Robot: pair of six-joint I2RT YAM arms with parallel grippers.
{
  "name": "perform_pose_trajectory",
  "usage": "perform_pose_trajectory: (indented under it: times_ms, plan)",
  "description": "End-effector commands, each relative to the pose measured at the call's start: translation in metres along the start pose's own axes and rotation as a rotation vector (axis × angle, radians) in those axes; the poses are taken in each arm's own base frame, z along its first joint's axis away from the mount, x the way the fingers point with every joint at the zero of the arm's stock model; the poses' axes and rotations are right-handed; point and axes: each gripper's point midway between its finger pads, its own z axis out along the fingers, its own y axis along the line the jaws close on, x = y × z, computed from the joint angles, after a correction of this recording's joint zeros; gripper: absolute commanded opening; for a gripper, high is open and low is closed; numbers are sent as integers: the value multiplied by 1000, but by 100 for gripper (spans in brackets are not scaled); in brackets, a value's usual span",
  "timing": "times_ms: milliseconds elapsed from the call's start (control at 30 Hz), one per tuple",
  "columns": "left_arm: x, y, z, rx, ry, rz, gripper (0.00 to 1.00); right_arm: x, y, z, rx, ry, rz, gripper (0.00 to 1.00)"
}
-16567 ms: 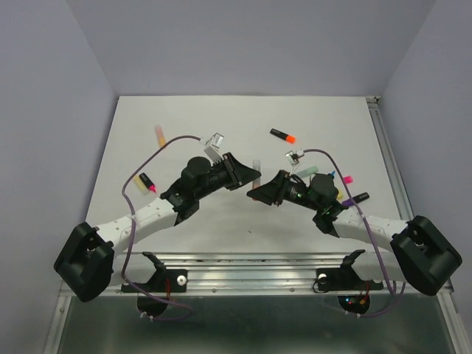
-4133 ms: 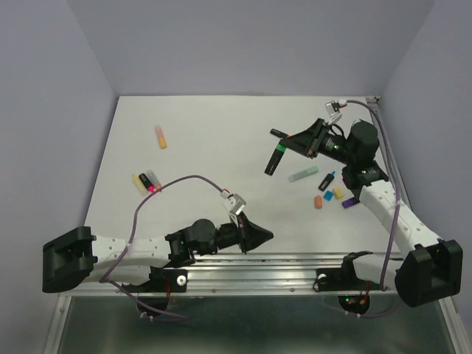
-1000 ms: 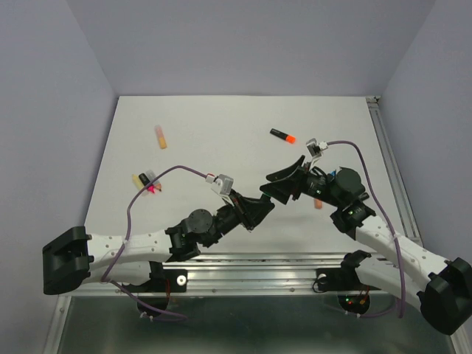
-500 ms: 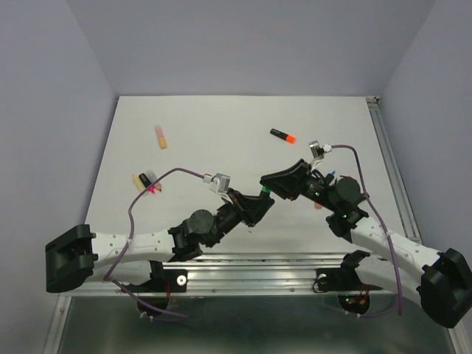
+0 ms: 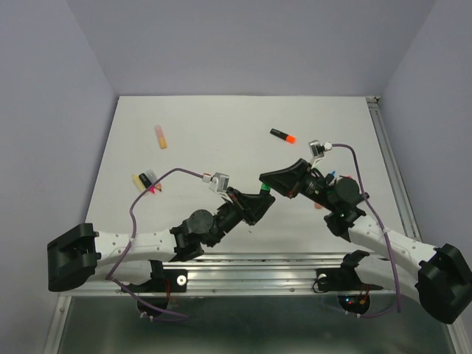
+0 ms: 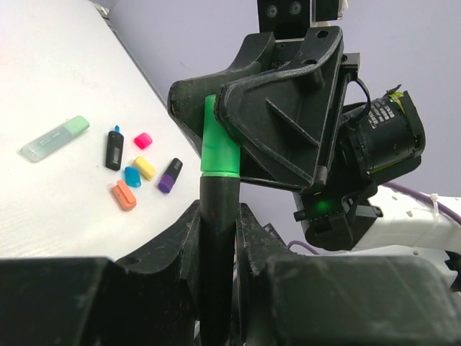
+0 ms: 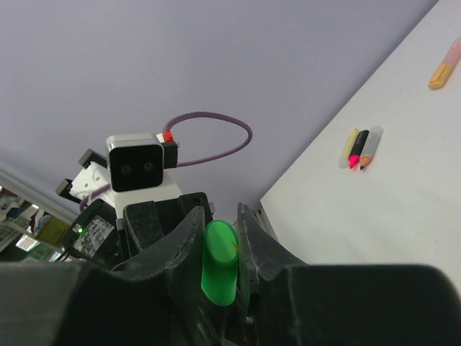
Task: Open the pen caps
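Grippers meet nose to nose above the middle of the flat white table (image 5: pixel 221 125), with one stubby highlighter pen between them. The left gripper (image 6: pixel 217 218) is pressed tight on the pen's short black plastic barrel (image 6: pixel 216 274). The right gripper (image 7: pixel 220 220) is pressed tight on the blocky bright green plastic cap (image 6: pixel 218 148) at the other end. The cap sits on the barrel, and I see no gap between the two. The pen's long side runs in a line from one gripper to the other. So the cap points away from the left gripper and right into the right one. I think that line matters most. To get the cap off, the two arms should pull apart along it and not sideways, or the cap may jam or slip out. Both arms are just as near, since each one has an end of the pen. Down on the table lie small loose caps close together: an orange one (image 6: pixel 124 195), a blue one (image 6: pixel 132 176), a yellow one (image 6: pixel 145 167) and a pink one (image 6: pixel 142 140). A pale green pen (image 6: pixel 54 138) lies near them. A black pen with an orange cap (image 5: pixel 282 135) lies farther back with its cap on, so more caps look left to do.
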Motion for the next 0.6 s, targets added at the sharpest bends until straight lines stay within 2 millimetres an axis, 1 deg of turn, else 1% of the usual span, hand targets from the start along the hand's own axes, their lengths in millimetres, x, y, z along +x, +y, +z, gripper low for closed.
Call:
perform_pose_trajectory:
  times_ms: [0,67,100,133,167,200,233,267,300,333,367,400,433,500,533,567]
  plan:
    - [-16,-24,6,88,-45,40,0,-8,13,2,-27,-32,-26,1]
    - [-7,-35,3,167,-6,62,0,-13,17,3,-32,-51,-8,1]
    - [-4,-38,0,204,0,80,0,-14,22,5,-55,-42,-1,1]
    - [-1,-38,-8,256,-14,94,0,-14,23,9,-62,-28,15,1]
    - [5,-43,-17,325,6,107,0,-20,40,15,-117,-6,1,1]
    - [8,-43,-26,361,8,115,0,-20,44,19,-128,19,9,1]
    - [19,-30,-38,363,31,120,0,-25,50,23,-145,28,5,1]
    - [15,-30,-45,381,9,109,0,-34,57,28,-166,39,-15,1]
    - [18,-22,-48,361,15,112,0,-31,50,28,-151,57,-2,1]
    - [21,-14,-50,334,23,115,0,-41,65,30,-190,60,-8,1]
    - [29,0,-52,293,47,128,0,-47,70,30,-219,59,-16,1]
    - [33,5,-54,284,60,138,0,-51,82,31,-260,81,-13,1]
    - [37,8,-55,278,72,145,0,-51,87,32,-283,99,-13,1]
    - [44,13,-58,275,99,147,0,-57,90,36,-283,111,-21,1]
    - [50,16,-59,273,123,145,0,-74,95,40,-274,78,-73,1]
    - [58,18,-62,274,160,142,0,-83,93,42,-249,61,-95,1]
